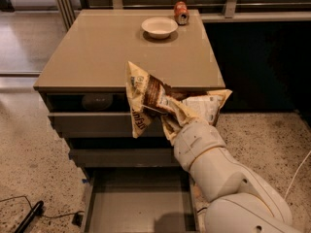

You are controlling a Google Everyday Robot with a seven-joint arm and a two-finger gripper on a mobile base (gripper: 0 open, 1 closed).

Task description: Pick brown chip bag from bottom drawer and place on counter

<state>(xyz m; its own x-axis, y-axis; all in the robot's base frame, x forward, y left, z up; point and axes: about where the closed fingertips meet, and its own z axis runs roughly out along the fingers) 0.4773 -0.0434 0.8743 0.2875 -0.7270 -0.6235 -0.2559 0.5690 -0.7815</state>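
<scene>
The robot's white, rounded arm point(218, 174) reaches up from the lower right, and its pincer point(170, 109) sits at the arm's tip, in front of the cabinet's upper drawer fronts. It is clamped on the crinkly brown chip bag point(141, 96), cream-yellow at the edges and dark brown in the centre, and the crumpled foil covers most of it. The bag is held in the air (touching nothing but the pincer, as far as can be seen), upright and twisted. Its upper corner overlaps the front edge of the smooth, glossy beige-taupe square table point(112, 52) and its lower part hangs before the top grey-taupe drawer front point(87, 123). A white label panel on the bag faces right.

Directly below, the bottom drawer point(138, 208), a shallow flat-bottomed grey tray, stands pulled out over the speckled terrazzo floor point(29, 169). The middle drawer front point(121, 157) lies between it and the top one.

Towards the far edge of the table rests a shallow white bowl point(159, 27), with a small orange can point(181, 12) just beside it to the right. A black cable point(29, 215) lies on the floor at lower left.
</scene>
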